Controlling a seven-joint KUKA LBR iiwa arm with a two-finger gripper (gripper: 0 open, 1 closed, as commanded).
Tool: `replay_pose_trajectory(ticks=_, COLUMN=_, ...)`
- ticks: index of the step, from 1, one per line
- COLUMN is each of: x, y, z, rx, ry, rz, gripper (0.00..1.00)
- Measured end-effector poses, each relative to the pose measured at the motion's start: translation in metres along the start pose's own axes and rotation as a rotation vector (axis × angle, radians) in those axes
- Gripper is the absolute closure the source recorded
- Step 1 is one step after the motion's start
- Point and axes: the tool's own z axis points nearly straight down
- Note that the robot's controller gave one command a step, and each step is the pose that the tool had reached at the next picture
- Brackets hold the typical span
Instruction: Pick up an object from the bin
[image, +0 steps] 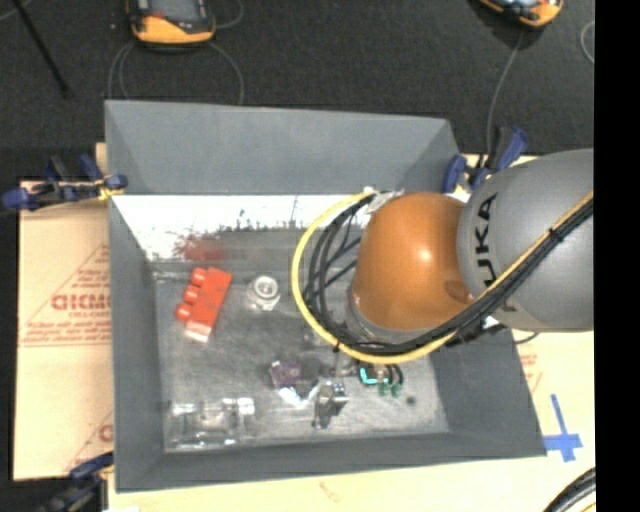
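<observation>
- the grey metal bin (132, 320) holds a few small things, loose on its floor.
- a red toy block (203, 300) lies tilted at the back left, with a small clear round piece (264, 291) just beside it.
- a flat clear plastic piece (210, 416) lies in the front left corner, well apart.
- the gripper (327, 397) is low in the front middle, under the arm's orange cover (408, 262).
- nearest it is a small purple piece (286, 373), dark and knobbly, just to the left, with a pale scrap (293, 396) close by.
- a small teal thing (380, 378) sits just to the gripper's right.
- i cannot tell whether the gripper is open or closed, or has hold of anything.
</observation>
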Motion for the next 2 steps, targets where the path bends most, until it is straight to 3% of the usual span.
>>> replay_pose_trajectory(ticks=1, x=-0.0550, y=0.0036, z=0.1100, rx=0.002, ry=-0.010, rz=-0.419, gripper=0.00)
replay_pose_trajectory(ticks=2, x=-0.0584, y=0.0048, z=0.1065, rx=0.001, ry=-0.022, rz=-0.415, gripper=1.00)
